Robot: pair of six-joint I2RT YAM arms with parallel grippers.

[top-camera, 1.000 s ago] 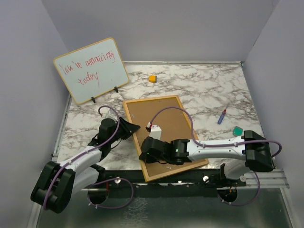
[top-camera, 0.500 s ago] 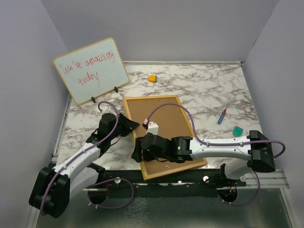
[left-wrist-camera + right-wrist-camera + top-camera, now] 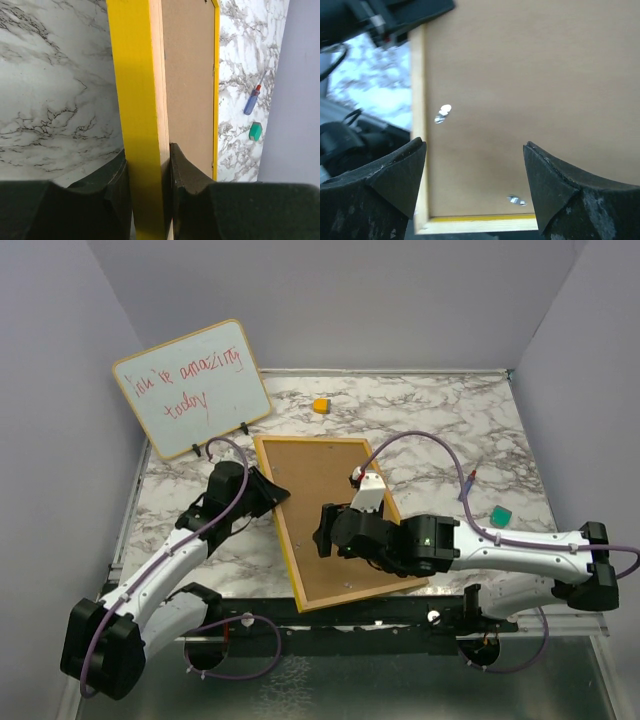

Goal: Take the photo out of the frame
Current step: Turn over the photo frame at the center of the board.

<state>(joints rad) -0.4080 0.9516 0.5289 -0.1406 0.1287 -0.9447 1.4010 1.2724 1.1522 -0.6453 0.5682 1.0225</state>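
Observation:
The frame (image 3: 330, 505) is back-up with its left edge raised off the marble table, its brown backing (image 3: 340, 480) ringed by a thin yellow border. The photo is hidden beneath the backing. My left gripper (image 3: 272, 492) is shut on the frame's left yellow edge (image 3: 137, 75), one finger (image 3: 117, 175) outside it and the other pressed on the backing (image 3: 187, 75). My right gripper (image 3: 322, 532) hovers open over the backing (image 3: 520, 75) near the frame's lower corner, with nothing between its fingers (image 3: 395, 180). Several small metal clips (image 3: 442, 112) show on the backing.
A whiteboard (image 3: 190, 388) with red handwriting leans at the back left. A small orange piece (image 3: 320, 405) lies behind the frame. A blue screwdriver (image 3: 466, 485) and a green block (image 3: 500, 513) lie to the right. Grey walls close in three sides.
My right gripper has opened and drawn back to the right along the backing. The frame has swung so its far end sits further left. The left gripper has kept its hold.

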